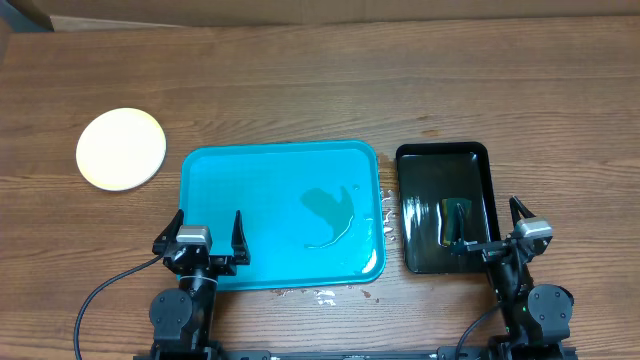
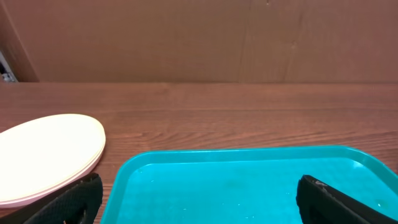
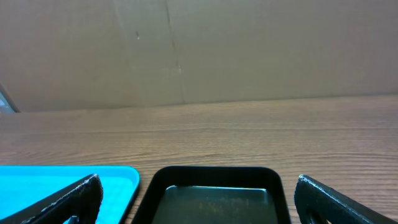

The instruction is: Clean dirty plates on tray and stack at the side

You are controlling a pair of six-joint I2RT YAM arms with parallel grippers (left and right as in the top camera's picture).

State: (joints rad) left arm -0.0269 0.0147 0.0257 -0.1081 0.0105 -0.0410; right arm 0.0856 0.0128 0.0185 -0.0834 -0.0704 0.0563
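Overhead view: plates (image 1: 121, 148) are seen stacked on the desk (image 1: 400, 80), just left of the tray (image 1: 250, 190) and off its far-left corner. The top plate is pale and looks clean. Layered rims are shown in the left wrist view (image 2: 46, 155), but the count cannot be told. The turquoise tray is laid centre-front on the desk. A film of liquid with a darker patch (image 1: 330, 212) is seen in its right half. Droplets (image 1: 325, 295) are scattered on the desk along the tray's front and right edges.

A black tray (image 1: 443, 152) is set just right of the turquoise one, with a narrow gap between them. A dark green object (image 1: 457, 215) is lying in the black tray; it looks like a sponge.

The left gripper (image 1: 208, 225) is held at the turquoise tray's near-left corner, jaws spread wide, nothing gripped. The right gripper (image 1: 485, 222) is held at the black tray's near-right edge, jaws likewise spread fully, nothing gripped. A cardboard wall (image 2: 249, 37) is seen behind the desk.
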